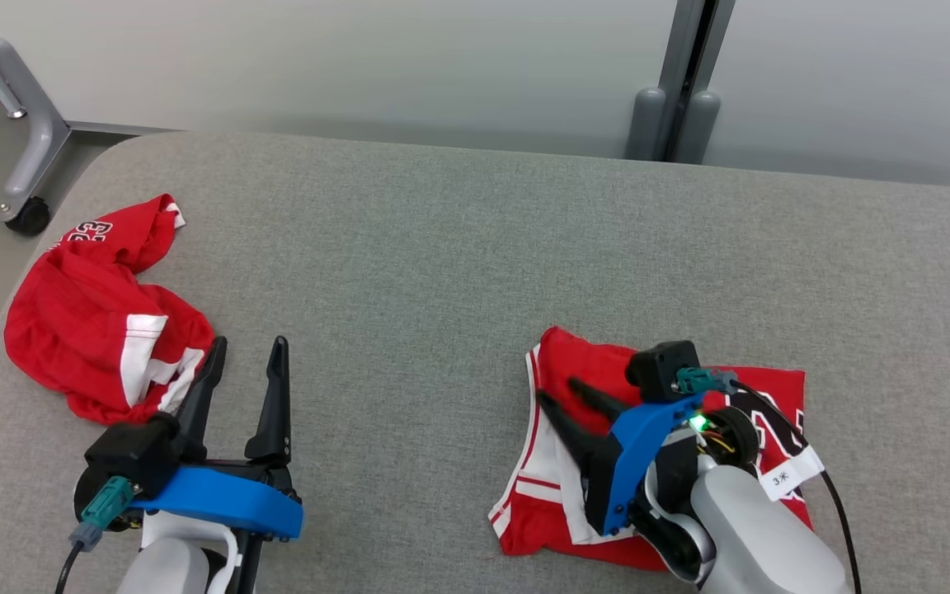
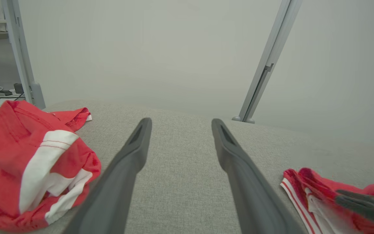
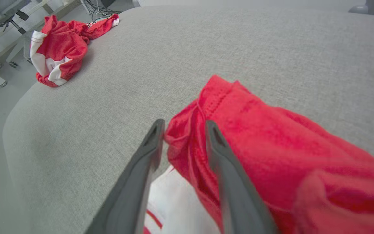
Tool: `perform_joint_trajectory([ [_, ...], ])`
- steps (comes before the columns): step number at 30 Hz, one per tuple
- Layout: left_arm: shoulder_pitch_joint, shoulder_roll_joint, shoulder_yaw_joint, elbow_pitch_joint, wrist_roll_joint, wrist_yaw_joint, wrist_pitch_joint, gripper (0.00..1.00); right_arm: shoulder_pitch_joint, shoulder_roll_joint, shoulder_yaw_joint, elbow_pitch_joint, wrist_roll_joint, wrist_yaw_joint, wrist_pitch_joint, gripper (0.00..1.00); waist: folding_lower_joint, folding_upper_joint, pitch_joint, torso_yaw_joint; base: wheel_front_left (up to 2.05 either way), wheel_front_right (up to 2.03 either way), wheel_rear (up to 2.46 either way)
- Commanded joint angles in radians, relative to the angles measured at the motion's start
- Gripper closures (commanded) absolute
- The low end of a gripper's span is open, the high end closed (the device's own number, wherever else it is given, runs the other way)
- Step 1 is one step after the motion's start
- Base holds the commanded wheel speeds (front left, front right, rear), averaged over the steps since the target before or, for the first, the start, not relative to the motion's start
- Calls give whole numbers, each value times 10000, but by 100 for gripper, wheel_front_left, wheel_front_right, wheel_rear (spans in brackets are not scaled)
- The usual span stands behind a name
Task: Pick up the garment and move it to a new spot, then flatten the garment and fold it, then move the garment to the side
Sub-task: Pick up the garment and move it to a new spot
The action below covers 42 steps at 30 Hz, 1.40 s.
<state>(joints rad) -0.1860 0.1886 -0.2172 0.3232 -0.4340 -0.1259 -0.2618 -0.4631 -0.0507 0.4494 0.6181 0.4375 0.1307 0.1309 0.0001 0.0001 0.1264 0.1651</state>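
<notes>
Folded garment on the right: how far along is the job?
Done so far: the folded garment lies as a flat rectangle on the table. In hand: the right gripper straddles its edge, jaws parted, grip unclear. Left: probably folding it further. The left gripper is open and empty beside a crumpled garment.

Table (image 1: 442, 272): carries both garments; post (image 1: 685, 99) behind its far edge, toward the right
Folded garment (image 1: 590, 363): on the table, front right
Crumpled garment (image 1: 87, 322): by the table's left edge, well apart from the folded one
Left gripper (image 1: 248, 346): just right of the crumpled garment
Right gripper (image 1: 558, 391): over the folded garment's left part, cloth between its fingers
</notes>
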Motion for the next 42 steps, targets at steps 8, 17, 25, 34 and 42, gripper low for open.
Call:
perform_joint_trajectory([
  [8,128,23,328,-79,46,-58,-42,0,-431,-10,632,-1368,1854,1,-990,0,-1,-1,-62,-332,0,0,0],
  [17,331,40,598,-247,110,-53,-42,0,678,-329,-1983,-3418,202,1,-921,0,-1,-1,-216,-901,0,0,0],
  [25,281,201,714,-142,187,-25,-42,0,2402,-450,-4433,-4198,-2486,1,-280,0,-1,-1,-274,-1240,0,0,0],
  [34,-9,484,731,175,144,-9,-9,0,2747,-334,-4186,-3533,-2789,1,62,100,-1,-1,-163,-1394,0,0,0],
  [42,-55,418,569,157,126,-13,-14,0,2234,-547,-3454,-2618,-2705,1,230,100,-1,-1,-97,-1210,0,0,0],
])
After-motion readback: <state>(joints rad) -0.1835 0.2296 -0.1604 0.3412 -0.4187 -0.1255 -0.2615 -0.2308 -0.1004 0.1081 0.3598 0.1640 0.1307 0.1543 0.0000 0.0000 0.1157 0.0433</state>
